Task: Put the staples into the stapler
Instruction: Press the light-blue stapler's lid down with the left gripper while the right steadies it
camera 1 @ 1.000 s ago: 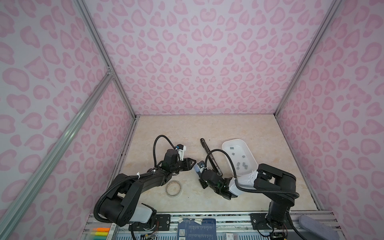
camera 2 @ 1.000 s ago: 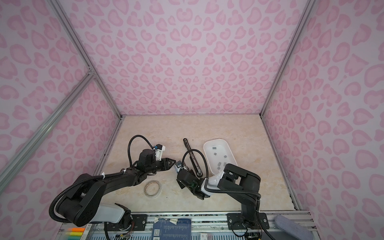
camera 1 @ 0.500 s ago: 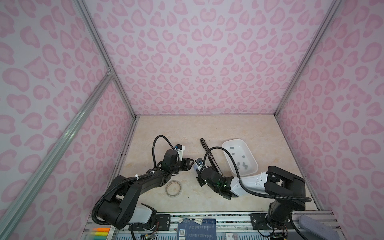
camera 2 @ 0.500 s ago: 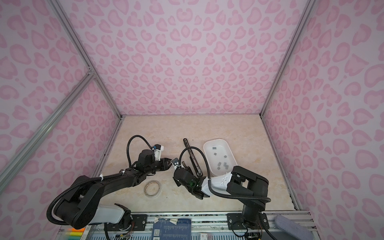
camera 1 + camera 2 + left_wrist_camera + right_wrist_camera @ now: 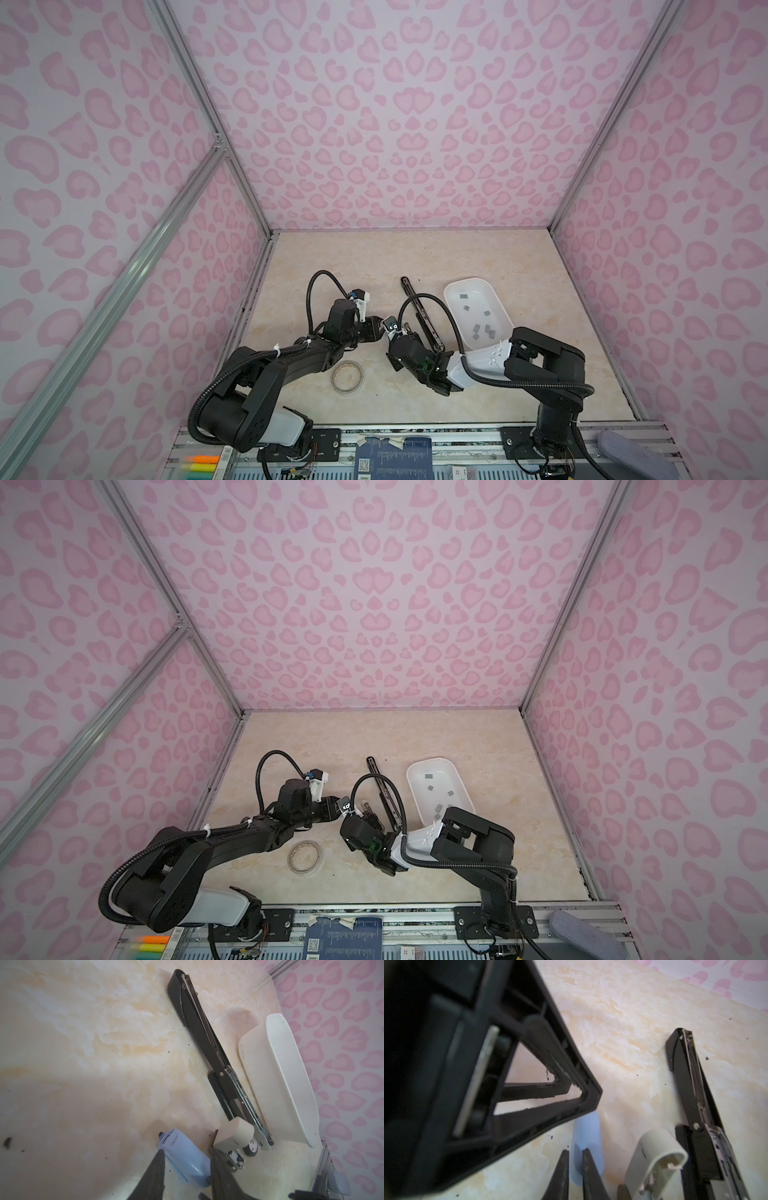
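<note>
Slid the right end effector [image 5: 387, 336] leftward since a second ago in both top views, with staples [image 5: 477, 328] in the white tray [image 5: 467, 281]; from the left wrist, clamps the left end effector [image 5: 187, 1162] on the blue stapler [image 5: 186, 1157]; from the right wrist, pinches that stapler's end with the right one.

A ring of clear tape [image 5: 347, 376] lies flat on the marbled bench [image 5: 478, 257], near its front edge. A white tray [image 5: 469, 284] sits toward the right. Pink blotch-patterned walls [image 5: 395, 124] on aluminium posts [image 5: 208, 108] enclose the space. Orange and yellow markers [image 5: 201, 463] and a lilac-grey pad [image 5: 636, 455] lie along the front rail [image 5: 457, 432].
</note>
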### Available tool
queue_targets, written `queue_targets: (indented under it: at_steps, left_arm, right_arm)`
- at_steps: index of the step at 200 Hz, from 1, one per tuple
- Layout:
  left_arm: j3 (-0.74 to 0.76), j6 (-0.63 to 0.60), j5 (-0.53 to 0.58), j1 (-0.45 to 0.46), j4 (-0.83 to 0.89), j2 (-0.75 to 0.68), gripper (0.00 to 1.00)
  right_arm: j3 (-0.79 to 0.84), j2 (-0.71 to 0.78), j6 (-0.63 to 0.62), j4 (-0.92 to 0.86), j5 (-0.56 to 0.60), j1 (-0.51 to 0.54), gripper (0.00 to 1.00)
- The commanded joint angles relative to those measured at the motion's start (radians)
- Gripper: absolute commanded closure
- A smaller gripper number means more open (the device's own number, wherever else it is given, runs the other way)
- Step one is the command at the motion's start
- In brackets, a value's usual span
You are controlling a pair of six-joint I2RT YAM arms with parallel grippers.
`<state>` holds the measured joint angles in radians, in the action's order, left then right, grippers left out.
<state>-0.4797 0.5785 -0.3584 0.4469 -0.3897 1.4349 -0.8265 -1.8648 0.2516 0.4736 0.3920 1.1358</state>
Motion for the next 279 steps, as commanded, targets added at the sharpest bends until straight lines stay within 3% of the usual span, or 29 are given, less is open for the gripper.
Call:
queue_targets:
  at_steps: [1,124,178,225,249,279]
  left_arm:
    - [-0.01,-0.008,0.006,-0.001,-0.01,0.007,0.62]
    - [-0.011,-0.005,0.007,0.0,-0.017,0.018,0.63]
    - [0.001,-0.009,0.035,-0.001,0.0,-0.018,0.63]
    - [0.036,-0.022,0.092,0.0,0.02,-0.113,0.62]
    - [0.06,-0.02,0.122,0.0,0.014,-0.16,0.6]
    - [0.089,-0.003,0.209,-0.001,0.027,-0.249,0.59]
  right_arm:
    - [0.01,-0.02,0.018,-0.033,0.001,-0.002,0.85]
    - [0.067,-0.116,0.108,0.08,-0.084,-0.027,0.87]
    - [-0.003,0.026,0.04,-0.03,-0.075,-0.034,0.81]
    - [0.068,0.172,0.048,-0.069,-0.056,-0.031,0.75]
    - [0.043,0.159,0.028,-0.107,-0.059,-0.034,0.68]
    - [-0.1,0.083,0.073,-0.224,-0.079,-0.056,0.71]
